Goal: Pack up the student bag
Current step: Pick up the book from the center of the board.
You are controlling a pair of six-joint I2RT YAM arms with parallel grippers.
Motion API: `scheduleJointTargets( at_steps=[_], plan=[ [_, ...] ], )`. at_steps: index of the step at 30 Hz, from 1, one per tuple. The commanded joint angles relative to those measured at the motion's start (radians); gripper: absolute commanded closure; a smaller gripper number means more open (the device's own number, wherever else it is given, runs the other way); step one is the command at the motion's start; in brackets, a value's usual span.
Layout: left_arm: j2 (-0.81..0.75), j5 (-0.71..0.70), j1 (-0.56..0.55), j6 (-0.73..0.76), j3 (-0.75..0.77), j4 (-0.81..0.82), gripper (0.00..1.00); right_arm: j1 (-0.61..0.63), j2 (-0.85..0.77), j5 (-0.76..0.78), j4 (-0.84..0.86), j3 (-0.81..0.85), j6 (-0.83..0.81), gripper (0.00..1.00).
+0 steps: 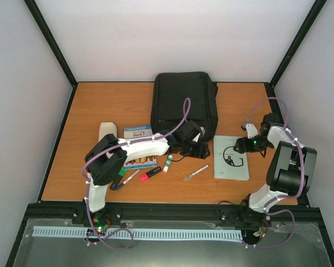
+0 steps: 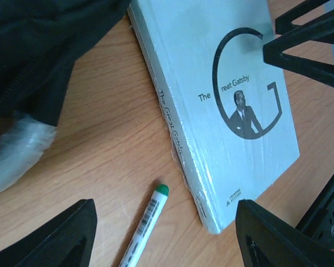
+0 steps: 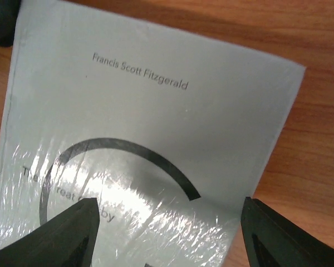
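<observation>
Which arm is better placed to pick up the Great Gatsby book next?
Right. The right pincer hangs open directly above the book, whose cover fills its wrist view; the left pincer sits off beside the student bag.

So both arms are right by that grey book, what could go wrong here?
The open left gripper and open right gripper both hover by the same Great Gatsby book, so they might bump each other. The book lies flat on the table and its wrap looks glossy, so a grip could slip off. It may get shoved against the student bag beside it.
</observation>
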Motion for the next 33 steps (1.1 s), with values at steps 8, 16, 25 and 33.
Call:
scheduleJointTargets(
  at_steps=[8,16,25,33],
  plan=[
    [0.166,0.122,-0.007,-0.218,0.08,0.18,0.29,0.004,-0.053,0.067,0.118,-0.097,0.044,0.4],
    [0.229,0.152,-0.006,-0.298,0.115,0.198,0.3,-0.01,-0.009,0.068,0.122,-0.112,0.045,0.5],
    [0.32,0.204,-0.009,-0.375,0.173,0.215,0.29,-0.017,0.058,0.032,0.107,-0.106,0.03,0.57],
    [0.404,0.24,-0.014,-0.402,0.279,0.24,0.28,-0.018,0.081,0.018,0.1,-0.104,0.017,0.58]
  ],
)
